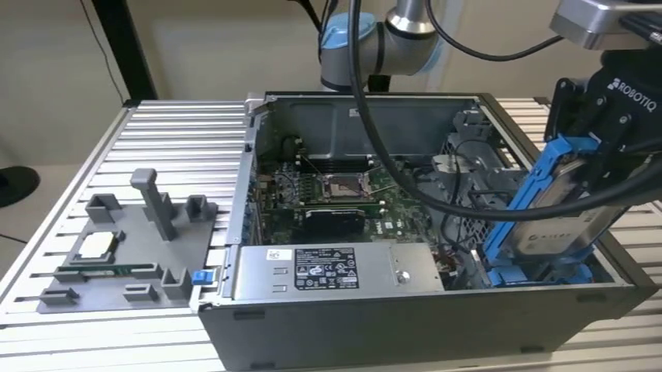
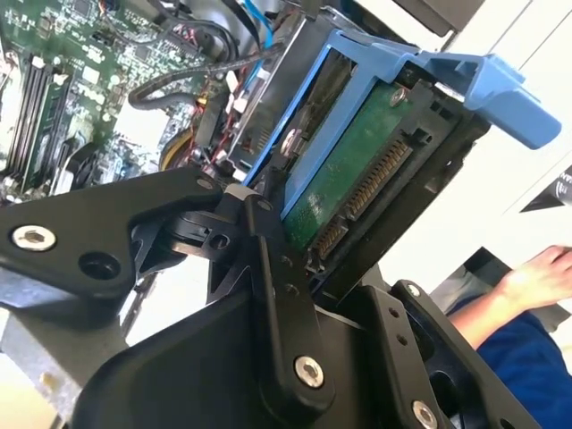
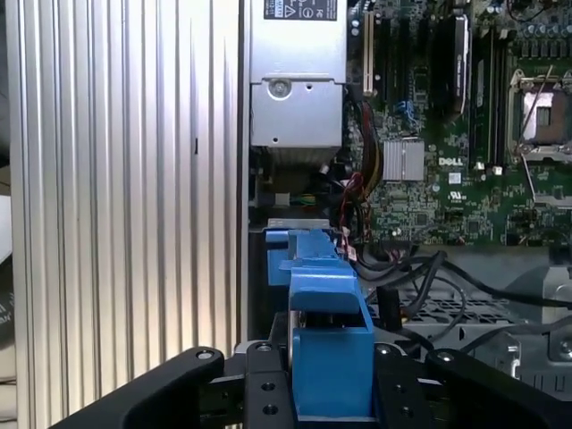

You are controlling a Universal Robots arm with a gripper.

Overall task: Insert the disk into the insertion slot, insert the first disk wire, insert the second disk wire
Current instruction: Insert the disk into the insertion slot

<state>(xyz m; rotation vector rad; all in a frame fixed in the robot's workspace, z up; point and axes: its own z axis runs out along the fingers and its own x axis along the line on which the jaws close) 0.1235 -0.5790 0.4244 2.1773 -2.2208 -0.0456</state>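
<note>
Blue-framed hard drive [image 1: 553,232] held at a steep tilt by a robot arm's fingers [image 2: 277,277] over an open computer case [image 1: 414,325].

Black fingers are closed on the drive's upper end, clamping its bright blue carrier from both sides. In the second wrist view, the drive's green circuit board and connector row face the camera. In the exterior view, the drive leans at the case's corner on the exterior view's right. Its lower end is down by the blue rails of the drive bay [image 1: 538,275], not lying flat in it. Near the bay are a grey power-supply box [image 1: 310,271] and a green motherboard [image 1: 342,194]. The case stands on a ribbed aluminium worktop [image 1: 166,139].
</note>
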